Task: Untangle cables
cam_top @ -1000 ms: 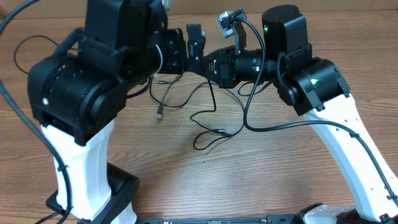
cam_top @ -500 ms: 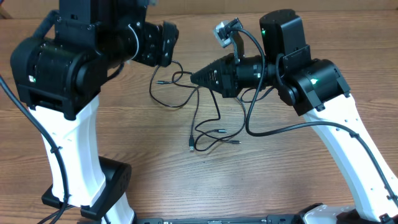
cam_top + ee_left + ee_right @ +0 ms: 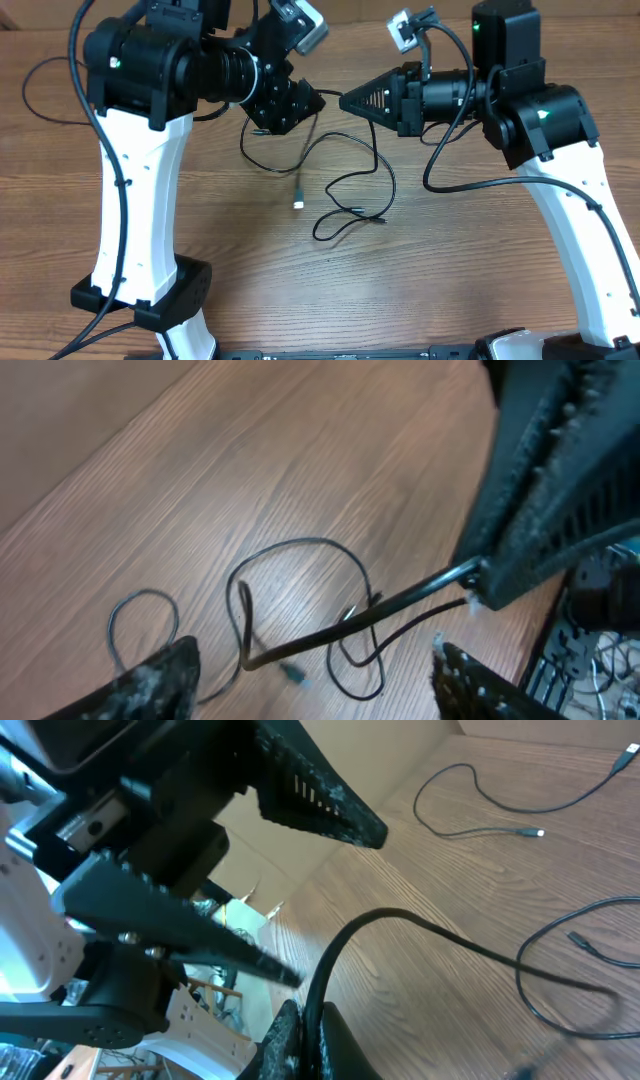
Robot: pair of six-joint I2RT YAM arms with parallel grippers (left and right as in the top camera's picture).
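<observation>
The right end effector (image 3: 346, 101) is pressed together, pinching one strand of the cables (image 3: 340, 181). The left end effector (image 3: 300, 105), spread, has their loose loops at 6 o'clock.

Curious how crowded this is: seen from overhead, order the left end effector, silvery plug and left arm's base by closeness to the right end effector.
1. Left end effector, directly facing the right end effector.
2. Silvery plug, on the table between the arms.
3. Left arm's base, front left.
</observation>
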